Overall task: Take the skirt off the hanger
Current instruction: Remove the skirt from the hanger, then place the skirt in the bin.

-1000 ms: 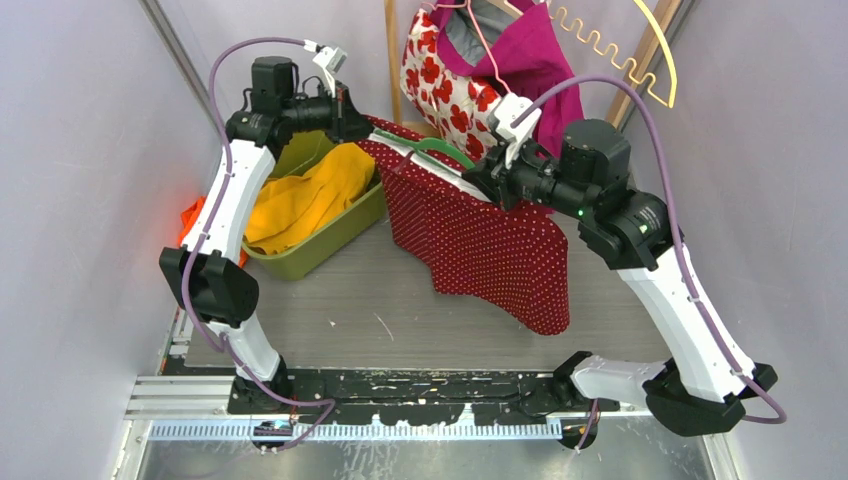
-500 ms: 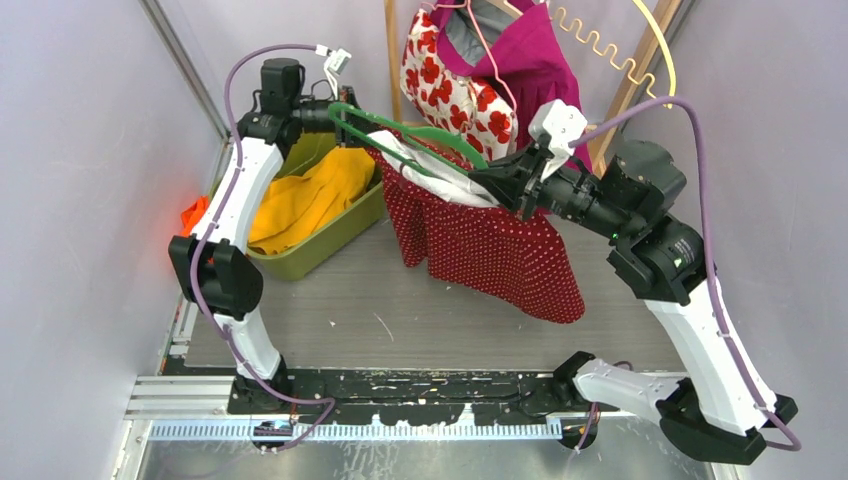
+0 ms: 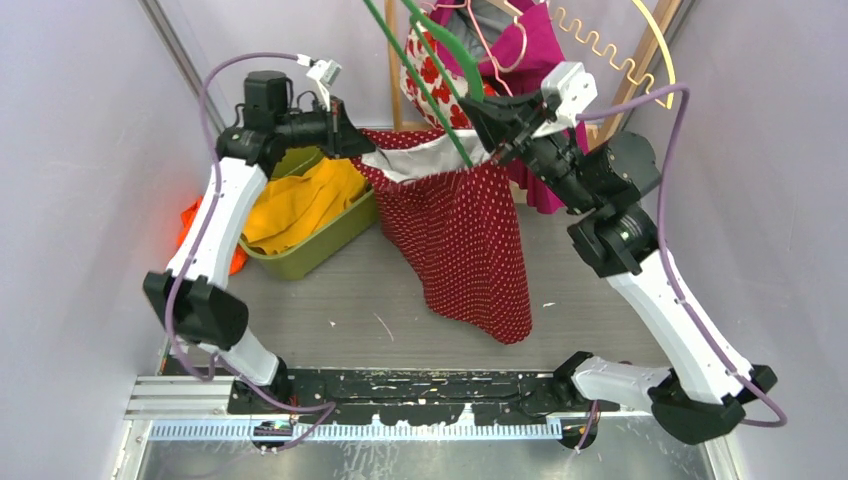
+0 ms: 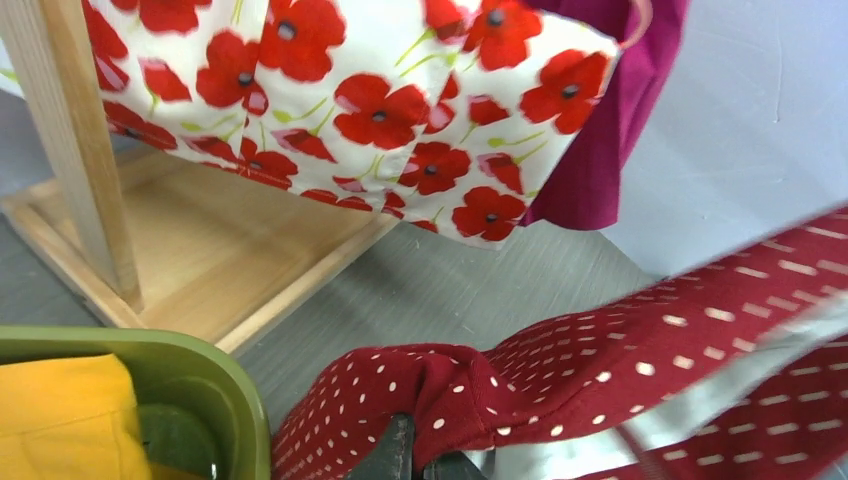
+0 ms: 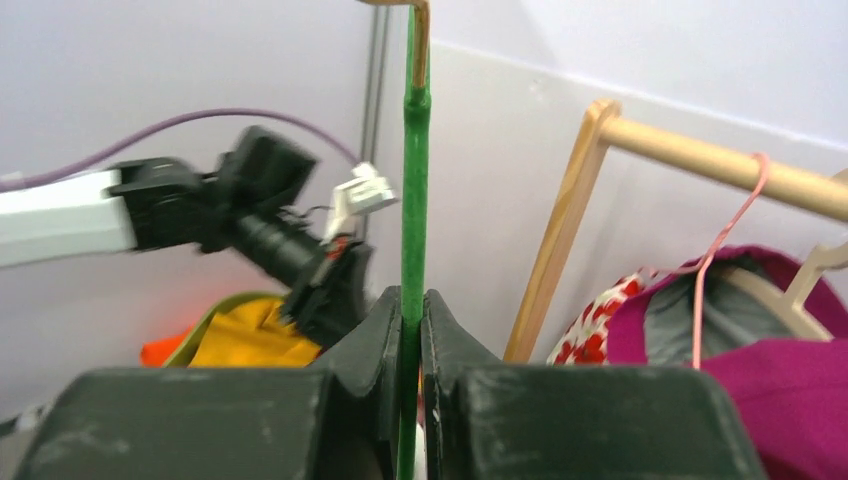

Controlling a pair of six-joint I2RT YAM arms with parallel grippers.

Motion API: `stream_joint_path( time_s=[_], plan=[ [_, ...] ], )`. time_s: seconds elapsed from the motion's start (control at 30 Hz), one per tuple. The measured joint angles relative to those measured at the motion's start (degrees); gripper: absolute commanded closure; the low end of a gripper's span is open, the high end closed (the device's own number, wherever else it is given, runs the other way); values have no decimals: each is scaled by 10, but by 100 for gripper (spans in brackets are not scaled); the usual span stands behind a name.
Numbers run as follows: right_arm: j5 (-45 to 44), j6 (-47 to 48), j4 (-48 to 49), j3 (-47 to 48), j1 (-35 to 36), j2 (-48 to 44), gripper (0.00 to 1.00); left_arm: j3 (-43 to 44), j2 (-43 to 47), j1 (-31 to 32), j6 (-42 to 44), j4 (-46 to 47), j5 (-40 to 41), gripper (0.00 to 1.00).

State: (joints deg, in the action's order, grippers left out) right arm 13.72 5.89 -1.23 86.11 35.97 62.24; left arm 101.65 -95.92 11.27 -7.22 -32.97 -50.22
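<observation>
The red skirt with white dots hangs over the table, its pale-lined waistband stretched between the arms. My left gripper is shut on the waistband's left end; the wrist view shows the fabric bunched in the jaws. The green hanger is tilted up steeply toward the top of the view, its lower end still in the waistband. My right gripper is shut on the hanger's green bar, gripping it between both fingers.
A green bin with yellow cloth stands at the back left, an orange cloth beside it. A wooden rack at the back holds a poppy-print garment, a magenta garment and a yellow wavy hanger.
My right gripper has lifted and swung the green hanger up to a steep tilt. The skirt has slid toward the hanger's lower end and hangs narrower. My left gripper keeps its hold.
</observation>
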Motion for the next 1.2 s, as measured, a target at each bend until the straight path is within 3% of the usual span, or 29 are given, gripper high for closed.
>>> stream_joint_path(
  time_s=[0.33,0.63,0.8,0.97,1.2],
  plan=[
    [-75,-2,165,46,0,90,100,7,196,39,3,-42,66,100],
    [-146,30,155,45,0,65,100,161,204,39,2,-61,211,100],
    [-182,49,124,2,0,-1,100,256,171,39,25,-39,331,100],
    [-207,66,96,-21,0,-48,100,372,70,25,64,-38,415,100],
    [-241,94,64,-52,1,-82,100,389,-25,-63,70,-37,466,98]
  ],
)
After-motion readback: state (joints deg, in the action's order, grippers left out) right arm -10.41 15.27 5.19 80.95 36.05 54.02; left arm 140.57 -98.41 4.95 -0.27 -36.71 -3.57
